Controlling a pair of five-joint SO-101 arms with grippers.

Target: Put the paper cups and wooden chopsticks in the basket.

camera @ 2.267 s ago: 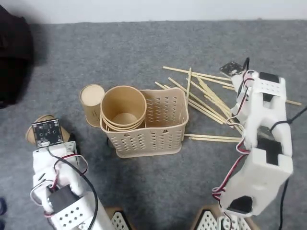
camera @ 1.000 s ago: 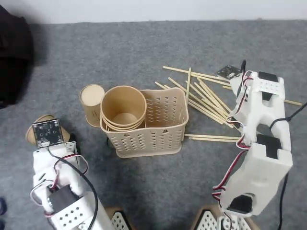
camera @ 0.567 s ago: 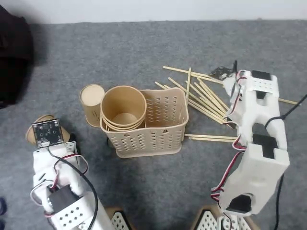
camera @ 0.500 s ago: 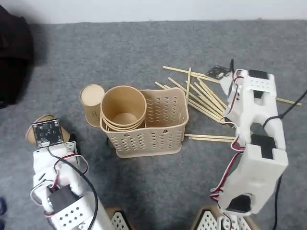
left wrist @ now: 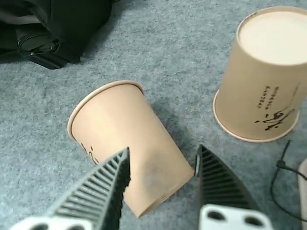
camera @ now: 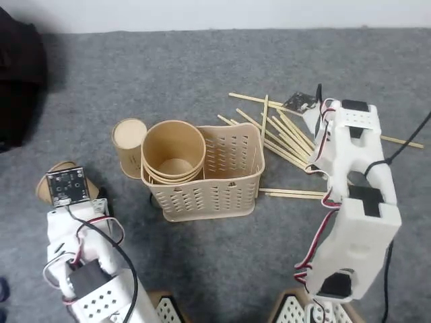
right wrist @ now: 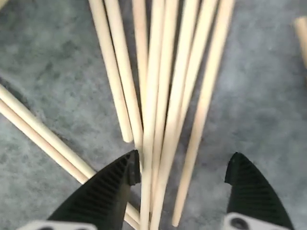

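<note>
Sliding toward the upper left of the high view, our right arm [camera: 347, 145] has carried the right gripper [right wrist: 182, 165] from the edge of the scattered pale wooden chopsticks [camera: 289, 138] to over their thick middle. There its jaws stand spread astride a bundle lying on the grey carpet [camera: 202, 67], right of the beige perforated plastic basket [camera: 229, 185]. Our left gripper [left wrist: 163, 155] has not stirred, fingers parted around the tan paper cup lying on its side [left wrist: 120, 134] at lower left, so we judge a chopstick pick comes next, while that cup and the upturned tan paper cup [camera: 128, 145] beside the basket wait.
</note>
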